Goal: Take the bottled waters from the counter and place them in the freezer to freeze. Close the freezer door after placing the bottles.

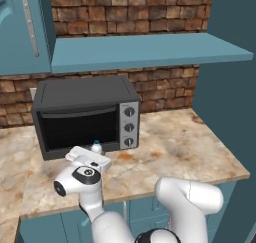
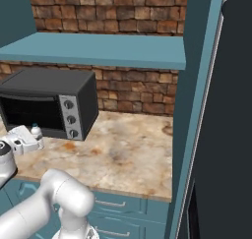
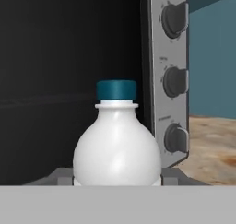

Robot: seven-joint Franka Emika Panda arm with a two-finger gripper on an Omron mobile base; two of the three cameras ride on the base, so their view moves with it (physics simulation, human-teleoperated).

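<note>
On the counter (image 1: 190, 147), beige marble pattern with orange-brown blotches, black toaster oven (image 1: 85, 114) sits toward the left against the brick wall (image 1: 165, 87). Three grey knobs (image 1: 129, 119) run down its right-hand panel. Teal shelf (image 1: 145, 49) runs above it, teal upper cupboard door (image 1: 20, 22) with a grey handle at top left. Teal drawers (image 2: 118, 206) under the counter edge. Tall teal side panel (image 2: 189, 110) closes the counter on the right; past it the dark slate freezer (image 2: 231, 110) with a long grey handle in the right base view.

Whitish bottle (image 3: 116, 147) with a dark teal cap stands upright on the counter just in front of the oven's glass door, left of the knobs. Gripper (image 1: 92, 154) sits low at the bottle; hand view has the bottle centred between the finger tips (image 3: 62, 176), jaws drawn in at both its sides. Whether they grip it, cannot tell. Rest of the counter to the right is bare marble.
</note>
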